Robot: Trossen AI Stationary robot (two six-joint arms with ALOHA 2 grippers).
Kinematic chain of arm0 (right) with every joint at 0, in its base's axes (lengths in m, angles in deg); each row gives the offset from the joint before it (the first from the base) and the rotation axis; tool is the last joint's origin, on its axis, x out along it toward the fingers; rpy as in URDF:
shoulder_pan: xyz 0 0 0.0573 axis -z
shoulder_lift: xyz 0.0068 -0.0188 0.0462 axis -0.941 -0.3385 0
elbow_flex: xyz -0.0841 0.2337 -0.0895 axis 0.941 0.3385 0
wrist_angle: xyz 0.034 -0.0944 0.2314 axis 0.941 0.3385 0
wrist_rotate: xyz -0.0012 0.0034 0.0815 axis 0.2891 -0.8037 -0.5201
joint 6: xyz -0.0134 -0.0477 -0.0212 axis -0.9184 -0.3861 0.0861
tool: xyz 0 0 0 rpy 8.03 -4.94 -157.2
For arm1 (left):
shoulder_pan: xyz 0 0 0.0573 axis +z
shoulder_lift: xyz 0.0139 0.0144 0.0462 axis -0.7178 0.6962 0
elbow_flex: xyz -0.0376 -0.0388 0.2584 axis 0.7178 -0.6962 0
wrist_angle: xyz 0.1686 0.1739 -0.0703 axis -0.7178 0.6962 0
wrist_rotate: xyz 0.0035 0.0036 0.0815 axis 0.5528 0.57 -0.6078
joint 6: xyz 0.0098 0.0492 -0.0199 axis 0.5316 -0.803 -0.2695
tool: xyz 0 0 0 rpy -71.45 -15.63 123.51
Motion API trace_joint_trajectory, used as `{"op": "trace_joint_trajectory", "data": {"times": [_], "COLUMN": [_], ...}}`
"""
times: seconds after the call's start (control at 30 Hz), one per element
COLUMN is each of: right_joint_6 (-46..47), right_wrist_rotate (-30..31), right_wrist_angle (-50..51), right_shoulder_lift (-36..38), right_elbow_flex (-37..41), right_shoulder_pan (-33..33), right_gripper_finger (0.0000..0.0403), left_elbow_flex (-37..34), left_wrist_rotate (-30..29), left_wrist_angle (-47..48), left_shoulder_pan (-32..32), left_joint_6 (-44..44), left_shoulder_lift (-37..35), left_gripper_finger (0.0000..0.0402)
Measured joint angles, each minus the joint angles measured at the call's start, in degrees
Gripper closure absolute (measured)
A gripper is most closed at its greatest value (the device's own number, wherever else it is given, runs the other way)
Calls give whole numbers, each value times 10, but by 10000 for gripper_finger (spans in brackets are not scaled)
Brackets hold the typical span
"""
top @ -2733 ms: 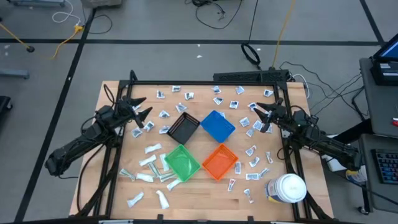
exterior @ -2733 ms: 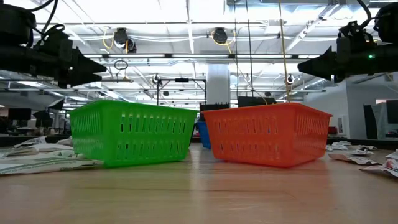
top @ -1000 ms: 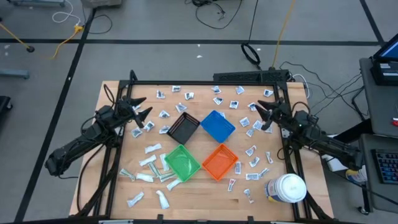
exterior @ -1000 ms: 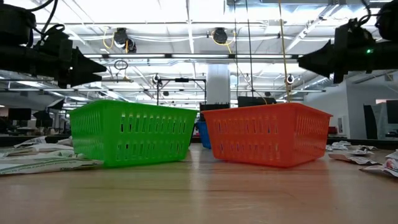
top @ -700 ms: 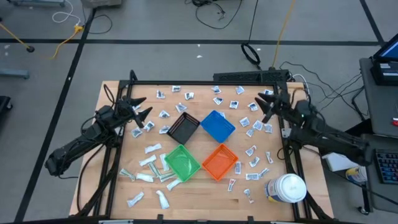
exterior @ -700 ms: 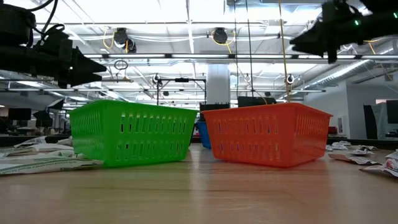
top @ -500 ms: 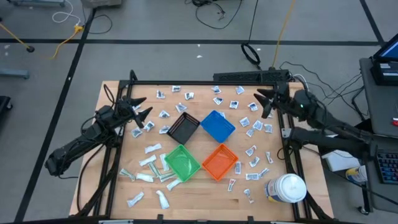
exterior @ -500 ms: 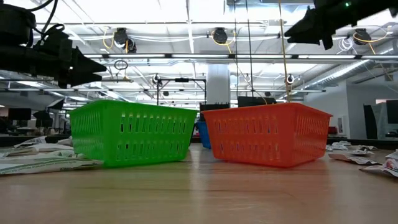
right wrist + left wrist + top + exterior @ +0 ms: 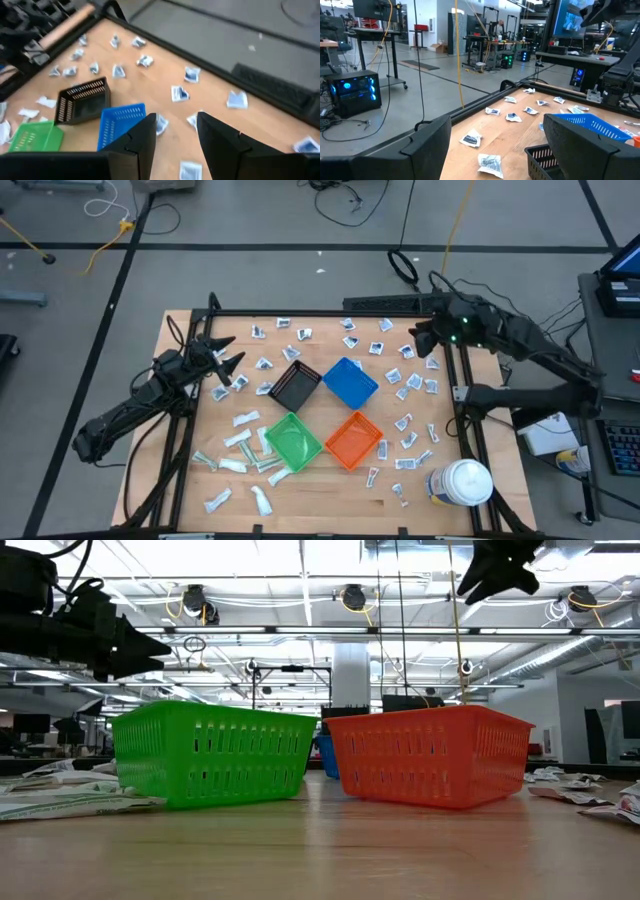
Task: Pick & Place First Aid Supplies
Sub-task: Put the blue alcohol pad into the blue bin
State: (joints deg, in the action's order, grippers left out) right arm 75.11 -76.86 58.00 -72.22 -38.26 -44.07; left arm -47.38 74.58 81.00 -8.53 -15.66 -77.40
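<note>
Dozens of first aid supplies (image 9: 405, 422) scattered, right end effector (image 9: 421, 340) raised, empty

Bright overhead lighting, right wrist blurred

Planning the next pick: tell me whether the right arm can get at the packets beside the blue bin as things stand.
Probably yes. The right gripper hangs above the table's far right corner, jaws open and empty. The packets lie flat on bare wood beside the blue bin, with nothing over them.

The first aid supplies (image 9: 406, 422) are too small to tell apart.
</note>
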Motion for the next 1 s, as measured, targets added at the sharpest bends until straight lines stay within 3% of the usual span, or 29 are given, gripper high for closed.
{"op": "trace_joint_trajectory", "data": {"times": [0.37, 0.8, 1.0], "right_joint_6": [80, 106, 98], "right_wrist_rotate": [-35, -48, -61], "right_wrist_angle": [208, 333, 329], "right_shoulder_lift": [-163, -251, -269], "right_elbow_flex": [-164, -174, -174], "right_shoulder_pan": [0, 1, 1], "right_gripper_finger": [264, 264, 264], "left_elbow_flex": [0, 0, 0], "left_wrist_rotate": [0, 0, 0], "left_wrist_angle": [0, 0, 0], "left_shoulder_pan": [0, 0, 0], "left_joint_6": [0, 0, 0], "left_shoulder_lift": [0, 0, 0], "left_gripper_finger": [78, 78, 78]}}
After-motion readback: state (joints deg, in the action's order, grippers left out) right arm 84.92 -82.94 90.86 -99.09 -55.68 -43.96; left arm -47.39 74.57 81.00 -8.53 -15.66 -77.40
